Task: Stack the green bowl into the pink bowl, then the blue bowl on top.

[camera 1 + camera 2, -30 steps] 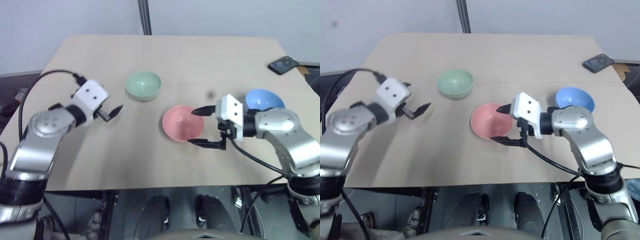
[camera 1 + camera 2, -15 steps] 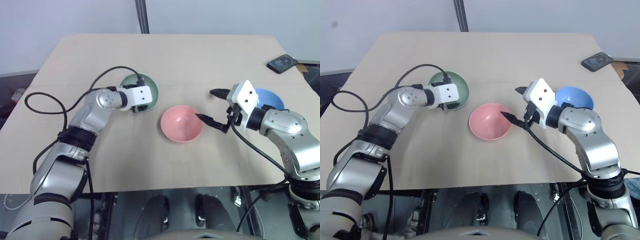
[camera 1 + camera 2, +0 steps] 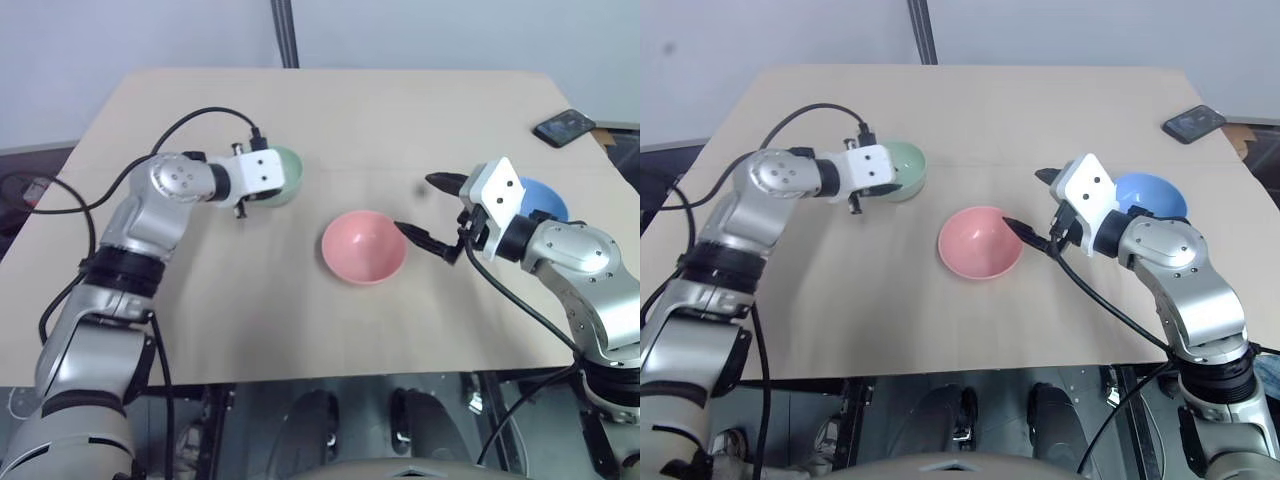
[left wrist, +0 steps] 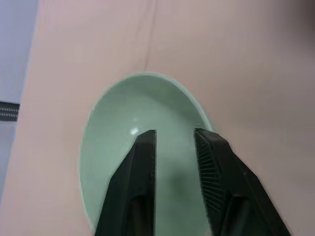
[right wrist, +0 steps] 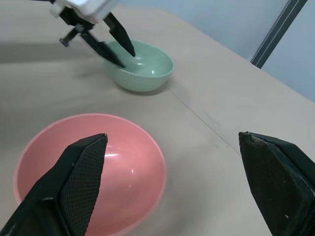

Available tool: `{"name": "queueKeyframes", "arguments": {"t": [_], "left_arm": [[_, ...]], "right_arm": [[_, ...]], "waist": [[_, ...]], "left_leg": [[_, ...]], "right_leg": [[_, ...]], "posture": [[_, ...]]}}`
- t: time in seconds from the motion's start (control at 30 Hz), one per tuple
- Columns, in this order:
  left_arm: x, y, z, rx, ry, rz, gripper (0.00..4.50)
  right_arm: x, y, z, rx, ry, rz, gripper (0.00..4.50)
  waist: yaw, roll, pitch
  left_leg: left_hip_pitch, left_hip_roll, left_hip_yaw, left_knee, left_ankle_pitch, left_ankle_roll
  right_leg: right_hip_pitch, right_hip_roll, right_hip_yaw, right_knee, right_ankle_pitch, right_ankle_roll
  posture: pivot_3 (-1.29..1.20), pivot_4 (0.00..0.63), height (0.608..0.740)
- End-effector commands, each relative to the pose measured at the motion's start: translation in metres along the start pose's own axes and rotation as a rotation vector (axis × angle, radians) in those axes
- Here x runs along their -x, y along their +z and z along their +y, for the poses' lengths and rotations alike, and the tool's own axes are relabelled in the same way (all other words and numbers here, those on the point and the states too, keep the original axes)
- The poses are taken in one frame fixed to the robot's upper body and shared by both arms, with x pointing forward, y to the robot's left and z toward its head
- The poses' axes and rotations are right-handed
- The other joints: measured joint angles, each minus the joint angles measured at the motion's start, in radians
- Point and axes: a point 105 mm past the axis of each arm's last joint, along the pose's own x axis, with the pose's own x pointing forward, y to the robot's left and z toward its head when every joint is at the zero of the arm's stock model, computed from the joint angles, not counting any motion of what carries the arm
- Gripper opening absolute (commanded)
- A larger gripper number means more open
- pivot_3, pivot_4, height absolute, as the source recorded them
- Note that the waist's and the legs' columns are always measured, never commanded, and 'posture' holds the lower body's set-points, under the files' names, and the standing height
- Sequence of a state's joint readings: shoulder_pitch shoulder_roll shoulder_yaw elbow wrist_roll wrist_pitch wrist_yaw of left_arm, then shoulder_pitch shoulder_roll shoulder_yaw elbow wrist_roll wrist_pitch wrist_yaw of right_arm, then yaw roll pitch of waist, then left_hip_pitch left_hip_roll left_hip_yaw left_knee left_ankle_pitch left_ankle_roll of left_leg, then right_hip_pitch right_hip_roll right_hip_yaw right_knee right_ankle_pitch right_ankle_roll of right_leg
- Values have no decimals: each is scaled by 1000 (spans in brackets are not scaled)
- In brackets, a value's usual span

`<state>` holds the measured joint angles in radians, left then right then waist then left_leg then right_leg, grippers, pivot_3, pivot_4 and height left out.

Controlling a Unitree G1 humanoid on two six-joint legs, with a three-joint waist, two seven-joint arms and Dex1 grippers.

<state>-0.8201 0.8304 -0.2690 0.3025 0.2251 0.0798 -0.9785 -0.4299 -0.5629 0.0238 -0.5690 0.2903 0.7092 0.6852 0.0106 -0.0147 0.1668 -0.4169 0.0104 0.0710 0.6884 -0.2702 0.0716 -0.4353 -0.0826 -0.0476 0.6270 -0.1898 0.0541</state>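
Left wrist view looks straight down the left gripper into the green bowl: its two fingers stand a narrow gap apart above the bowl's inside, and from the right wrist view they seem to be both inside the rim. They do not pinch the wall; the bowl sits flat on the worktop, toward the robot's left.

The pink bowl sits near the middle, apart from the green one, open side up and empty. The blue bowl is on the robot's right, partly hidden behind the right gripper, whose fingers are spread wide and grasp nothing, hanging just beside the pink bowl's right edge.

All three bowls look like thin, smooth plastic: light, stiff enough to lift by the rim, but likely slippery, so a pinch on the wall with one finger inside and one outside is the sensible hold, and a tilted lift could let it swing or slide out.

A dark phone lies at the far right corner, well clear. The one thing close to the drop path is the right gripper beside the pink bowl.
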Motion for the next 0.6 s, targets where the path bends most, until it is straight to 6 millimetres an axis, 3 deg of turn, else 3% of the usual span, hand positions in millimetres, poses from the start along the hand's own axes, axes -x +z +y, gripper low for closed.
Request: {"name": "queueKeyframes", "arguments": {"t": [0.03,0.1,0.27,0.57,0.6], "left_arm": [[18,13,7,0,43,-26,2935],[21,10,6,-5,50,-2,3652],[20,4,-2,-33,28,46,3652],[-8,-15,-3,-68,49,155,3652],[-13,-17,-3,-59,52,159,3275]], "right_arm": [[3,9,-1,35,3,-40,4500],[2,9,-1,34,16,-44,4500],[-1,10,1,30,53,-63,4500],[-6,12,2,29,69,-80,4500],[-6,12,2,29,67,-79,4500]], "waist": [[2,0,0],[6,0,0],[2,0,0],[4,0,0],[5,0,0]], "left_leg": [[0,0,0,0,0,0],[0,0,-1,0,0,0],[1,0,0,1,0,0],[1,-1,0,1,0,0],[0,-1,0,1,0,0]], "right_leg": [[0,0,0,0,0,0],[0,0,0,0,0,0],[0,1,1,0,0,0],[0,1,1,1,0,0],[0,1,1,0,0,0]], "posture": [[0,150,740],[0,150,740],[0,150,740],[0,150,740],[0,150,740]]}}
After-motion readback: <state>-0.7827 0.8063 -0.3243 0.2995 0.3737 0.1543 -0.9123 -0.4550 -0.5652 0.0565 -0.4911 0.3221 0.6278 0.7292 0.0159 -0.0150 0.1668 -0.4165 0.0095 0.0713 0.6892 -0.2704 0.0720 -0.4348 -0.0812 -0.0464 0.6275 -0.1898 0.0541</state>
